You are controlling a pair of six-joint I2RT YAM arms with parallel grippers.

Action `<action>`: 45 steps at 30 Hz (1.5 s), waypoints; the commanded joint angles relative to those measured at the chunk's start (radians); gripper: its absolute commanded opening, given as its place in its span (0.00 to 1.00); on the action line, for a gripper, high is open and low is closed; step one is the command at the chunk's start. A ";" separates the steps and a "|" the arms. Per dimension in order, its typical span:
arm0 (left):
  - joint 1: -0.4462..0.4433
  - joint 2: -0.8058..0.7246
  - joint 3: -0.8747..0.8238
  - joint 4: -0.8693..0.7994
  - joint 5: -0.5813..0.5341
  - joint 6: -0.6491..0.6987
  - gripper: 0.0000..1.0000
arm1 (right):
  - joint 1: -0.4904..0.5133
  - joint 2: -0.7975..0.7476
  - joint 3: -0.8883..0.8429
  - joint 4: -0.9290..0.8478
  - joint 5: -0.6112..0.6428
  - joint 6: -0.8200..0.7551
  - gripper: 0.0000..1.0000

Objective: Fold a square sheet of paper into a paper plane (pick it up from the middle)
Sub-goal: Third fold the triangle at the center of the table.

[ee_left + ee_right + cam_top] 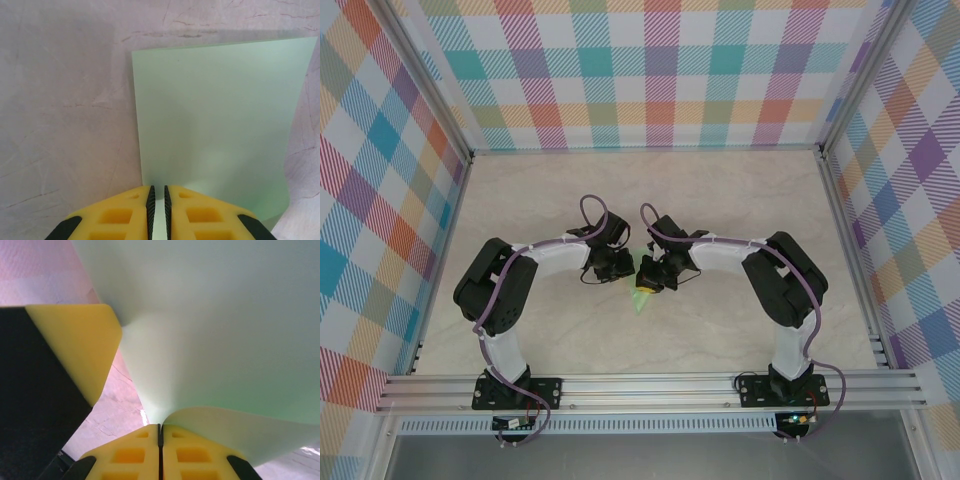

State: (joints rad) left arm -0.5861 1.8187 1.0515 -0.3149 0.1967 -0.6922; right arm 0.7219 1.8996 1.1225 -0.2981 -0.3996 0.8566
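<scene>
Arms reach in from both sides and meet over the middle of the surface [740, 200], with the sheet of paper [215, 125] between them.

On the left, the left end effector [158, 200] has its two yellow fingers almost together, with just a thin slit between them. The pale green sheet shows through that slit, so it looks like the fingers are over the paper, not pinching it. From there the sheet stretches flat and straight away from the fingers.

In the middle, seen from above, most of the sheet is tucked under the two end effectors. A small green bit sticks out and points toward the near edge of the surface. The sheet is square, so no side is the long one.

On the right, the right end effector [160, 432] is shut tight on the sheet. The paper curls out of its fingers in a soft bend, not a sharp crease. I think there is just one hold, on the right side, so one half can be bent over the other to start a fold.
</scene>
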 commanded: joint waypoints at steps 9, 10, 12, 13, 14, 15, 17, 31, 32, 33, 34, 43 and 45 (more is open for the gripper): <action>-0.004 0.029 0.005 -0.033 0.001 -0.009 0.16 | 0.005 0.023 0.003 0.019 0.005 0.018 0.07; -0.003 0.030 0.005 -0.032 0.001 -0.010 0.16 | 0.005 0.023 0.004 0.017 0.005 0.015 0.08; -0.004 0.030 0.007 -0.032 0.002 -0.009 0.16 | 0.005 0.024 0.004 0.015 0.008 0.013 0.08; -0.004 0.030 0.007 -0.032 0.002 -0.009 0.16 | 0.004 0.025 0.002 0.014 0.008 0.013 0.08; -0.004 0.030 0.007 -0.032 0.002 -0.009 0.17 | 0.005 0.026 0.002 0.013 0.009 0.015 0.08; -0.004 0.030 0.007 -0.032 0.003 -0.009 0.16 | 0.005 0.027 0.002 0.013 0.011 0.015 0.08; -0.003 0.030 0.007 -0.034 0.003 -0.009 0.16 | 0.005 0.031 0.002 0.017 0.010 0.018 0.08; -0.004 0.030 0.005 -0.032 0.009 -0.008 0.16 | 0.005 0.039 0.000 0.054 -0.010 0.007 0.08; -0.004 0.030 0.006 -0.033 0.009 -0.007 0.16 | 0.005 0.041 0.001 0.053 -0.010 0.007 0.08; -0.004 0.030 0.005 -0.035 0.009 -0.008 0.16 | 0.005 0.042 0.002 0.050 -0.009 0.005 0.08; -0.004 0.030 0.006 -0.035 0.009 -0.008 0.16 | 0.005 0.044 0.002 0.048 -0.007 0.004 0.08; -0.004 0.032 0.012 -0.034 0.012 -0.007 0.16 | 0.005 0.056 0.002 0.033 0.005 -0.003 0.08; -0.004 0.030 0.012 -0.035 0.010 -0.008 0.16 | 0.005 0.059 0.003 0.031 0.005 -0.003 0.08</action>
State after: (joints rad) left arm -0.5861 1.8187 1.0515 -0.3149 0.1970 -0.6918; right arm 0.7219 1.9350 1.1225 -0.2634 -0.3981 0.8742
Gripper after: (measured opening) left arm 0.164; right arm 0.080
